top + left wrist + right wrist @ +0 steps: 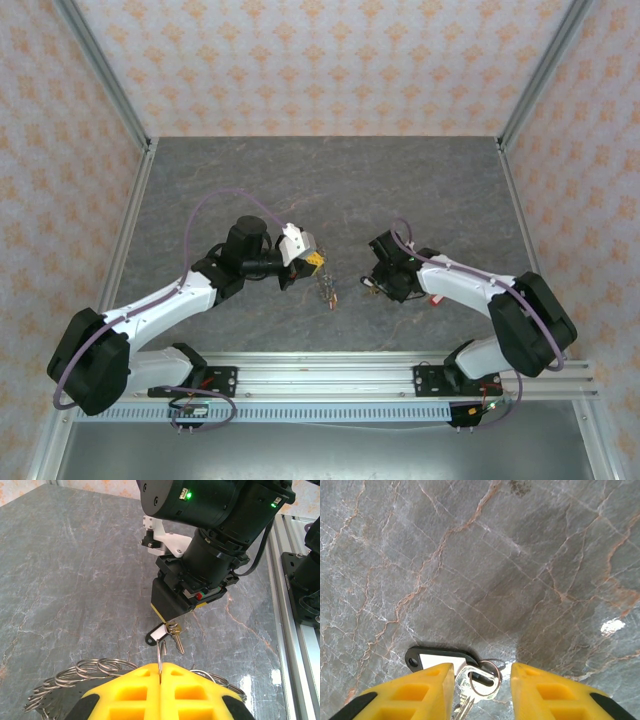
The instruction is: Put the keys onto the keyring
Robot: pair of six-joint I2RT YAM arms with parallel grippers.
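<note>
left claw (pixel 160 672) pinching keyring (pixel 100 668) | right claw (pixel 482 672) spread over keys (pixel 464 689) | tag (pixel 442 658) long axis left-right

Grey marbled tabletop boxed in by patterned walls.
The stone-look table (pixel 420 190) shows rust-coloured veins and a bright glare spot (pixel 612 626). Cream wallpaper walls (pixel 320 60) with orange motifs rise at the top and both sides of the frame, aluminium posts (pixel 105 75) mark the corners, and a slotted rail (pixel 320 375) runs along the bottom.
</note>
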